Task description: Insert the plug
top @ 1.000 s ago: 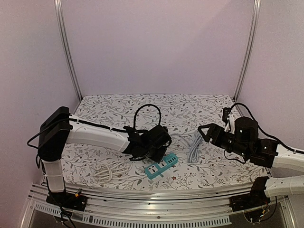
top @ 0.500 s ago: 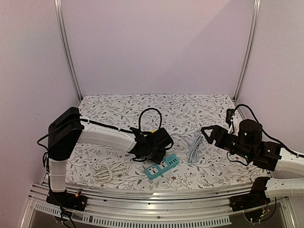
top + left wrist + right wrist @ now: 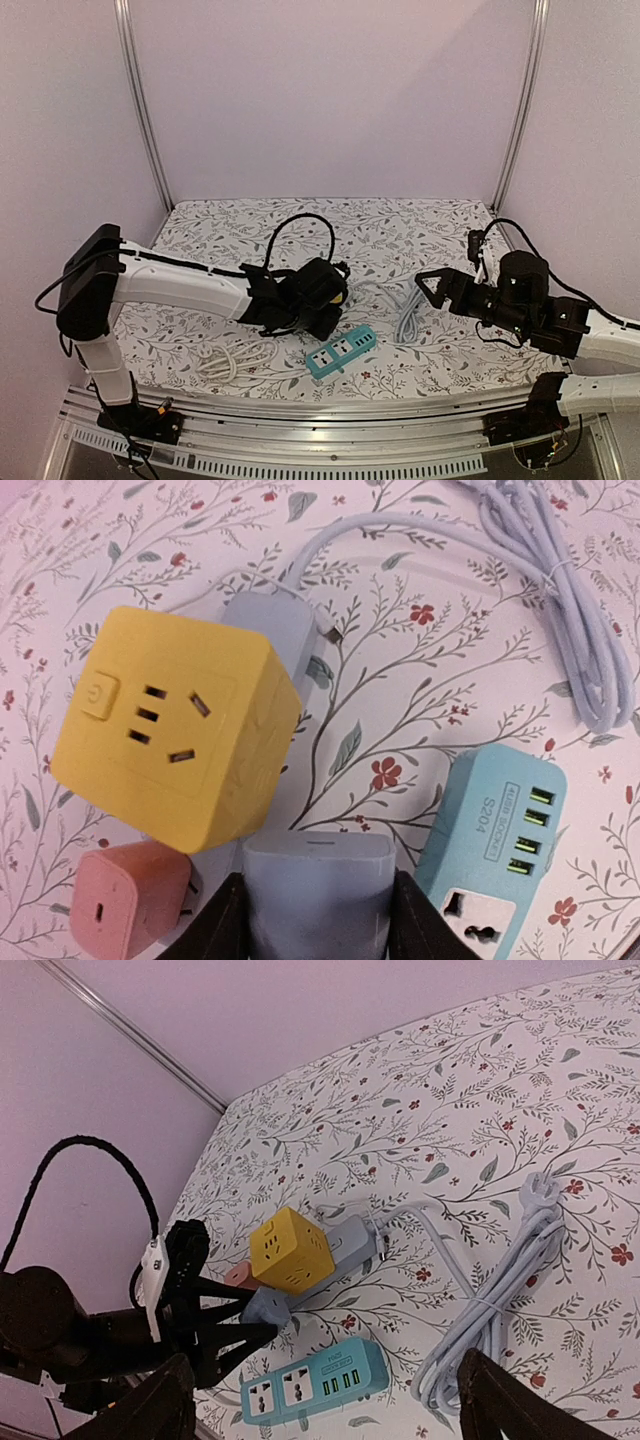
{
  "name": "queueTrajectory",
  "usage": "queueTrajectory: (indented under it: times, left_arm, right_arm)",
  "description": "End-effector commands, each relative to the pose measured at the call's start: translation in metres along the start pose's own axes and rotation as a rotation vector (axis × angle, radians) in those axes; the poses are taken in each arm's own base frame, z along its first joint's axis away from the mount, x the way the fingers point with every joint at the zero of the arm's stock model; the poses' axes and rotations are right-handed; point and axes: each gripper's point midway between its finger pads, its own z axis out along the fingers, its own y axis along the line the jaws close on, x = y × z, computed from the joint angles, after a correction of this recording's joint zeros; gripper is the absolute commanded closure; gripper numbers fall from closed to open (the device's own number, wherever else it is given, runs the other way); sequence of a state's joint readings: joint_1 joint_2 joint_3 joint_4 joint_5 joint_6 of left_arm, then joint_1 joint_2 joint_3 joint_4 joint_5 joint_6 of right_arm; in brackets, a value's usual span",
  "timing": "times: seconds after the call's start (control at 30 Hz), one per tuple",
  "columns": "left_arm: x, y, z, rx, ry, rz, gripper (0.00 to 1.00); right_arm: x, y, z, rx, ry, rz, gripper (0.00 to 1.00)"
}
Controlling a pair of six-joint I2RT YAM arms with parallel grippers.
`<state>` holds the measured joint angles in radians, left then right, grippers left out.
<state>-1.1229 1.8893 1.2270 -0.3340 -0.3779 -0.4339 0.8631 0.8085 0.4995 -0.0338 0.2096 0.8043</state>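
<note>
My left gripper [image 3: 318, 915] is shut on a grey-blue plug adapter [image 3: 318, 880], holding it just in front of a yellow cube socket [image 3: 175, 740]. The cube sits on a grey power strip [image 3: 270, 630]. A pink adapter [image 3: 130, 895] lies to the left of the held plug. A teal power strip [image 3: 495, 850] lies to its right. In the right wrist view the held plug [image 3: 262, 1308] is just below the yellow cube [image 3: 290, 1250]. My right gripper [image 3: 430, 287] is open and empty, raised above the table to the right.
A coiled grey cable [image 3: 408, 310] lies between the arms, right of the teal strip [image 3: 340, 350]. A bundled white cable [image 3: 235, 358] lies near the front left. The floral mat [image 3: 300, 220] ends at the walls behind and at the sides.
My left gripper has moved only slightly, still holding the plug. My right gripper has shifted slightly and stays open.
</note>
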Motion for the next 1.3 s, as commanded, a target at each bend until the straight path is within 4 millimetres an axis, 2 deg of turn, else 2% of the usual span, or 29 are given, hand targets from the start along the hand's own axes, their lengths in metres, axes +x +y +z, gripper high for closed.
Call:
queueTrajectory:
  times: [0.0, 0.1, 0.17, 0.2, 0.4, 0.6, 0.87, 1.13, 1.27]
  left_arm:
    - [-0.02, -0.011, -0.033, 0.085, -0.147, 0.073, 0.86]
    - [-0.019, -0.018, -0.051, 0.158, -0.22, 0.132, 0.92]
    - [-0.02, -0.02, -0.065, 0.2, -0.288, 0.156, 0.98]
    - [-0.027, -0.021, -0.076, 0.225, -0.344, 0.154, 1.0]
    - [-0.02, -0.018, -0.099, 0.279, -0.475, 0.196, 1.0]
    - [-0.009, -0.026, -0.117, 0.359, -0.567, 0.283, 1.0]
    - [0.0, -0.032, -0.129, 0.399, -0.625, 0.347, 1.0]
    - [0.0, -0.034, -0.133, 0.386, -0.642, 0.389, 1.0]
    - [-0.001, -0.039, -0.136, 0.404, -0.646, 0.406, 1.0]
  right_arm:
    - [0.003, 0.025, 0.0, -0.097, 0.063, -0.051, 0.1]
    - [0.007, 0.037, 0.0, -0.152, 0.101, -0.058, 0.1]
    - [0.012, 0.049, -0.002, -0.21, 0.143, -0.064, 0.1]
    - [0.015, 0.054, -0.002, -0.232, 0.164, -0.067, 0.1]
    - [0.031, 0.085, 0.001, -0.368, 0.29, -0.072, 0.09]
    - [0.051, 0.106, 0.011, -0.449, 0.438, -0.074, 0.08]
    - [0.087, 0.115, 0.032, -0.494, 0.657, -0.066, 0.08]
    - [0.113, 0.102, 0.058, -0.409, 0.785, -0.022, 0.1]
    - [0.123, 0.103, 0.064, -0.413, 0.84, 0.002, 0.11]
